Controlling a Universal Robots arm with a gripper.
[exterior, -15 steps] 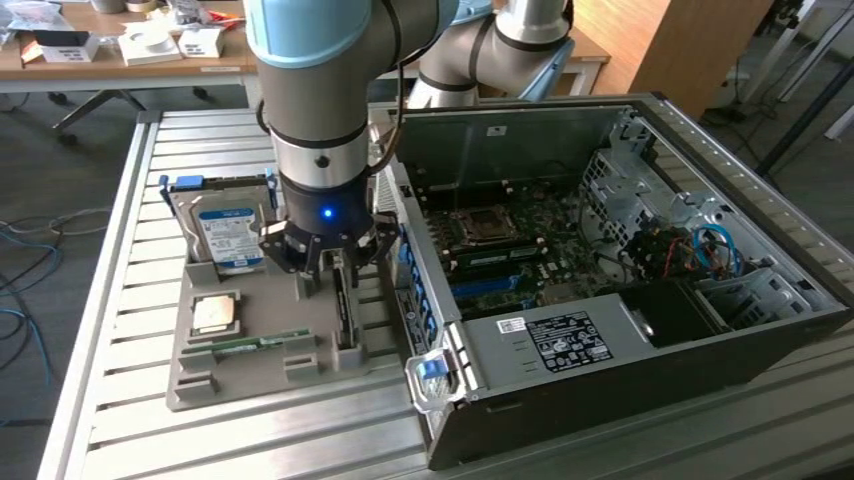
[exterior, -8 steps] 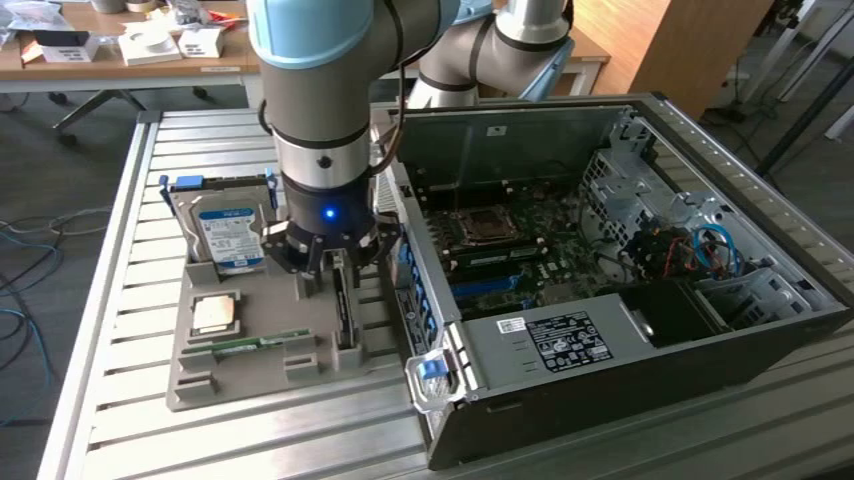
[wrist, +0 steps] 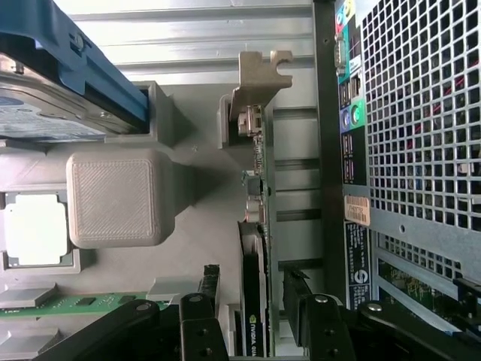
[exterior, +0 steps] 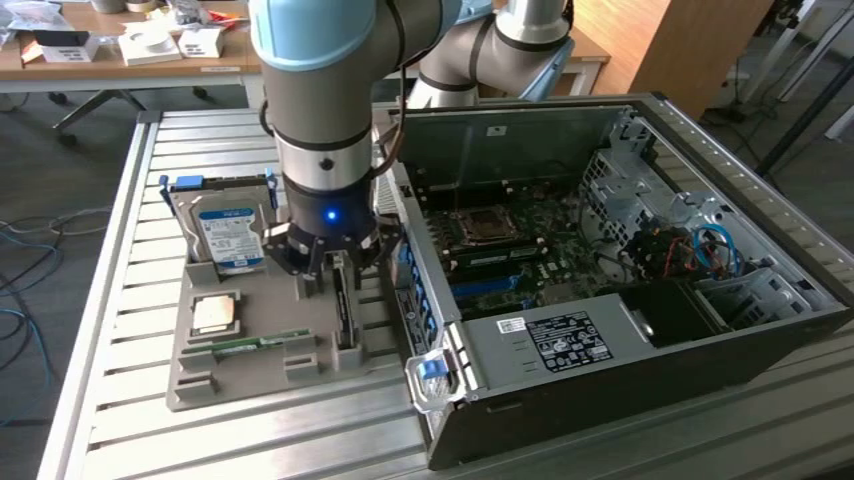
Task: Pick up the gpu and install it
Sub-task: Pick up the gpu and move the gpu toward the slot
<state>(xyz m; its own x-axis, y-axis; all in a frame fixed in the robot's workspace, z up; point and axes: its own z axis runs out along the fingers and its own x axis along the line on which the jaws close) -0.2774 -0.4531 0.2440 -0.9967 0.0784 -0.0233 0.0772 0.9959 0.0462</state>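
gpu stands on edge in a slot of the grey holder tray on the bench, beside the open PC case. Upright card suits a top grasp: jaws spread, straddling it, not pinching.

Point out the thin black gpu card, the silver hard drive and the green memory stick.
thin black gpu card [wrist: 254, 289], wrist view, its narrow edge.
silver hard drive [exterior: 227, 240], exterior view, its blue-white label.
green memory stick [exterior: 251, 344], exterior view, its middle.
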